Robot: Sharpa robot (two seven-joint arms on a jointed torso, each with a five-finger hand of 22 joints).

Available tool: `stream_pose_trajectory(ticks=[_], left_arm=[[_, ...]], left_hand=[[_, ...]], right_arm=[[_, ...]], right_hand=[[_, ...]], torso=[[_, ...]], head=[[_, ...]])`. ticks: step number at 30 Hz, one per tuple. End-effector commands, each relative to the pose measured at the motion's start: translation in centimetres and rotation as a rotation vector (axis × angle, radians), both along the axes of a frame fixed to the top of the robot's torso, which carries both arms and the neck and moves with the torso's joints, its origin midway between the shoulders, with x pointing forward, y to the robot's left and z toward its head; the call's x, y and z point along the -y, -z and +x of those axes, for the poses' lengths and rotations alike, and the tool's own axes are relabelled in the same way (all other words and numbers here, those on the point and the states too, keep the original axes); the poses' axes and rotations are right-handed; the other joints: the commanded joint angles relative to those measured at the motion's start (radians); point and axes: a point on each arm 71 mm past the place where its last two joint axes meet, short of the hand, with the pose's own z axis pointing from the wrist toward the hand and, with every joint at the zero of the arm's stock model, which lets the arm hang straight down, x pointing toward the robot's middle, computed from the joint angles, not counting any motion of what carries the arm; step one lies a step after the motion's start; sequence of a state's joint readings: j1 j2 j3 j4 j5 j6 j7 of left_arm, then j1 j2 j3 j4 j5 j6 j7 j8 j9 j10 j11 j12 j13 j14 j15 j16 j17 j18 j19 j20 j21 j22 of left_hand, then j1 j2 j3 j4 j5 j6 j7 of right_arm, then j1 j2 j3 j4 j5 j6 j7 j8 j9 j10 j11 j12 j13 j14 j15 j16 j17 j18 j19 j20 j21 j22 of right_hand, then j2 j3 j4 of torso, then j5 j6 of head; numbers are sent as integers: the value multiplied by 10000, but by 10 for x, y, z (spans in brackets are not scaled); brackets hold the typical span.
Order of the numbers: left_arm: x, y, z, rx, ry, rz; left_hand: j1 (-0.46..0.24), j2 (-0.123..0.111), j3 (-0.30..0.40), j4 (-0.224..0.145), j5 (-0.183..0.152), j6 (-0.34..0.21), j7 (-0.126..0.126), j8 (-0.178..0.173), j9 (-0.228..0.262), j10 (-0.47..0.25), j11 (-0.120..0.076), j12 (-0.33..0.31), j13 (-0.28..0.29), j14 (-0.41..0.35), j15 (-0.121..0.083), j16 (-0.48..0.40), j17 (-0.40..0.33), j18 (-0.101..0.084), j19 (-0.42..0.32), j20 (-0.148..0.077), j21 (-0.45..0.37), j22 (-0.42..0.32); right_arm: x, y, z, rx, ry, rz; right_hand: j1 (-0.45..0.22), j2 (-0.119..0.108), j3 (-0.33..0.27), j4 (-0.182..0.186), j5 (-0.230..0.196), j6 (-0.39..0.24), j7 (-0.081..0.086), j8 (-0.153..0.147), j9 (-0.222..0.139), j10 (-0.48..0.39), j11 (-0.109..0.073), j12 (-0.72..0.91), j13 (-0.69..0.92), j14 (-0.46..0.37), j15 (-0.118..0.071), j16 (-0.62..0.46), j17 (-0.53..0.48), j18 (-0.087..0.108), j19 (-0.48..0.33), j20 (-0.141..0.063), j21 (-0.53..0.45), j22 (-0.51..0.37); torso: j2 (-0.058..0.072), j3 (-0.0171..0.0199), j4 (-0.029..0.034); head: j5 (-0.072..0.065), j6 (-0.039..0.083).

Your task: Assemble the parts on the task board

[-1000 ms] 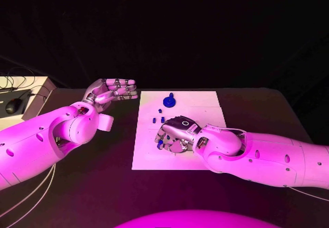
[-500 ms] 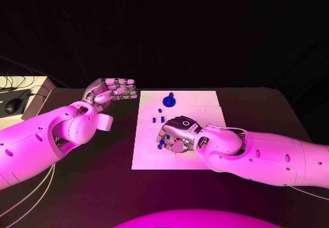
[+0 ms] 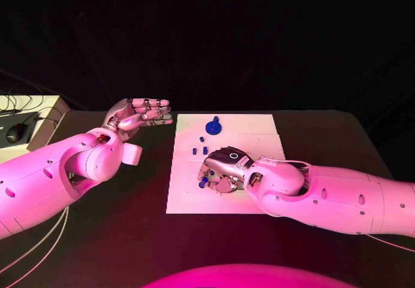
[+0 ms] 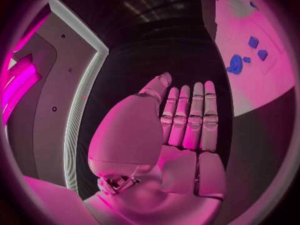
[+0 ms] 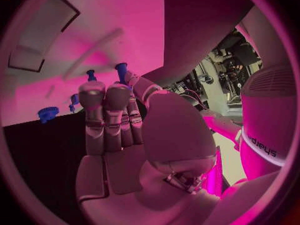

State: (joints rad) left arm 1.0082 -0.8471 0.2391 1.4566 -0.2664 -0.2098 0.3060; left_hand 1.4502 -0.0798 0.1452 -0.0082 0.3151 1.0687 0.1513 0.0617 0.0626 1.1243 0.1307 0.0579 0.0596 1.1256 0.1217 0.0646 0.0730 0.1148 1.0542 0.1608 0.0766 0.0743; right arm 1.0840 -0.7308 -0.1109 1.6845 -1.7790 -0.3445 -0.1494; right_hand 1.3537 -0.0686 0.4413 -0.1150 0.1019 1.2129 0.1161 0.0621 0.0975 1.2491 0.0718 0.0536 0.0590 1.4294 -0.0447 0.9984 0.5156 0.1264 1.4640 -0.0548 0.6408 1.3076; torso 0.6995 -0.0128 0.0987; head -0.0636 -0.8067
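The white task board (image 3: 246, 135) lies in the middle of the black table. A round blue part (image 3: 213, 127) sits near its far edge, with small blue pegs (image 3: 203, 150) just in front of it. My right hand (image 3: 223, 171) is low over the board's near left area. In the right wrist view its thumb and a fingertip pinch a blue peg (image 5: 120, 71) above the board (image 5: 125, 20); a second peg (image 5: 91, 75) stands beside the fingers (image 5: 103, 115). My left hand (image 3: 138, 114) hovers left of the board, its fingers (image 4: 190, 117) nearly straight and holding nothing.
A pale box (image 3: 50, 117) with a black mouse (image 3: 17, 133) and cables sits at the table's far left edge. The board has a rectangular recess (image 5: 34, 40). Bare table lies to the left and right of the board.
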Motion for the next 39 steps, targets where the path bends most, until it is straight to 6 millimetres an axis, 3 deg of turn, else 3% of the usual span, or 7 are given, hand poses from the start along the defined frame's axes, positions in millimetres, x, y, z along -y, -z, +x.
stream_pose_trajectory(ticks=[1,5,14,18,24,32,39], left_arm=[[2,-2,-1,90,163,-115],[2,-2,-1,92,159,-114],[3,-2,-1,92,175,-123],[3,-2,-1,92,171,-124],[3,-2,-1,91,147,-123],[3,-1,-1,83,146,-124],[3,-1,0,78,147,-127]], left_hand=[[-32,-67,65,-14,39,46,-16,6,1,50,16,8,-11,-39,0,-37,-7,-98,-49,-10,-42,-8],[-32,-67,65,-14,39,46,-16,6,1,50,16,8,-11,-39,0,-37,-7,-98,-49,-10,-42,-8],[-19,-90,140,8,39,38,-8,7,2,39,20,8,-11,-48,2,-39,-9,-107,-59,-17,-34,-4],[-18,-91,141,7,39,30,-7,6,1,40,20,8,-11,-48,2,-39,-9,-107,-58,-18,-33,-4],[-12,-116,147,-4,38,-129,-35,3,-1,-7,34,5,-12,-53,6,-38,-8,-104,-53,-19,-31,-3],[-16,-120,135,-8,35,-127,-32,5,0,-42,45,8,-10,-59,10,-38,-8,-101,-53,-14,-32,-3],[-16,-120,135,-8,35,-127,-32,5,0,-42,45,8,-10,-59,10,-38,-8,-101,-53,-14,-32,-3]], right_arm=[[-1,3,1,8,25,-383],[-2,4,1,21,41,-395],[-7,5,1,54,-23,-334],[-8,4,1,53,-92,-259],[-9,4,0,17,-180,-113],[-5,2,-1,67,-142,73],[1,-3,-2,228,-44,713]], right_hand=[[191,228,-184,-6,264,-44,19,17,-30,407,-238,58,21,-10,-18,-65,-23,117,407,-63,-83,743],[236,172,-585,17,415,-213,45,24,-150,279,-206,61,23,-9,11,-66,-31,140,404,-25,-118,739],[104,-118,-894,152,518,-543,55,5,-270,102,-146,55,15,-16,51,-82,-53,172,404,10,-245,713],[-21,-292,-1055,287,591,-721,1,0,-278,-256,-65,58,7,-15,108,-79,-63,198,402,52,-332,696],[-209,-645,-1600,491,840,-1050,-71,1,-282,-934,101,66,6,-37,209,-125,-109,302,391,136,-738,600],[337,-466,-3114,831,906,-1227,-54,0,-285,-1747,287,104,7,-38,337,-178,-235,537,475,317,-1422,469],[506,-642,-3306,1185,1033,-1369,-53,0,-289,-2024,345,108,-1,-43,375,-233,-308,617,483,354,-1892,373]], torso=[[-15,-1,7],[-16,-10,7],[-11,4,-5],[-20,3,-5],[-16,10,-3],[-12,18,-15],[-13,16,-2]], head=[[2,-11],[14,44],[5,7],[20,58],[33,21],[41,31],[23,39]])
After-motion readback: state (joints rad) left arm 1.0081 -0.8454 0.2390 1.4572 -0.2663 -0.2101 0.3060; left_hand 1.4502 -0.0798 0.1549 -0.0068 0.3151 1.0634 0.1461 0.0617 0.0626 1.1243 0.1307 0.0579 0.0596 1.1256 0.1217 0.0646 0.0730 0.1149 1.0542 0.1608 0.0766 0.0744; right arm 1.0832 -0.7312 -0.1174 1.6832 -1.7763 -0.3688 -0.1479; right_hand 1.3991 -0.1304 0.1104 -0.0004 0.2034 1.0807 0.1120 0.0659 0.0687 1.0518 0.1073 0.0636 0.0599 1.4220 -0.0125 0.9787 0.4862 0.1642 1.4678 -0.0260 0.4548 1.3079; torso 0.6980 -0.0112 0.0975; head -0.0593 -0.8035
